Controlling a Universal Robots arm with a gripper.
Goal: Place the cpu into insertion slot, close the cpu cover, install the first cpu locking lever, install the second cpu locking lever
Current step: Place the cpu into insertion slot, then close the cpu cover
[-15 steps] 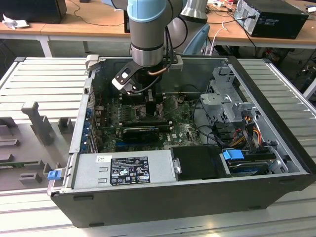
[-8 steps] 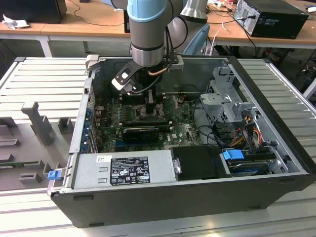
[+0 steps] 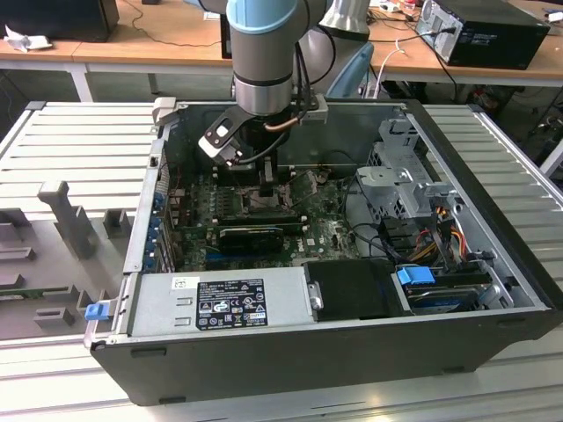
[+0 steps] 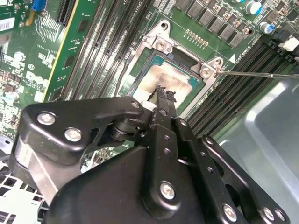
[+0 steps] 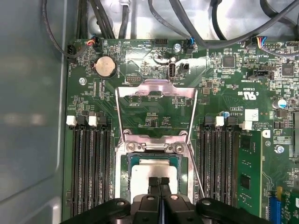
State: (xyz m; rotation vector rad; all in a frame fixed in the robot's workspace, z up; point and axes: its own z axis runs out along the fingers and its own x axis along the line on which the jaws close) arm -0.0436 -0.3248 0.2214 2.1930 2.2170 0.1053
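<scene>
I judge the first step done. The cpu (image 5: 154, 171) lies flat in its socket, a dull silver-grey square with a smudged, slightly scorched-looking top. Closing is not yet done: the cpu cover (image 5: 156, 87), a thin bright metal frame with a square window, is swung back from its hinge, and green board shows through the opening. A thin wire locking lever (image 4: 252, 73) juts free beside the socket, so by my reading both levers remain to be closed. The gripper (image 5: 159, 181) has its matte black fingers pressed together with nothing between them, tips right over the chip; I cannot tell whether they touch it. In the exterior view the arm reaches down in the upper centre of the frame into the open computer case (image 3: 264, 356). Long ribbed black memory slots (image 5: 88, 163) flank the socket.
</scene>
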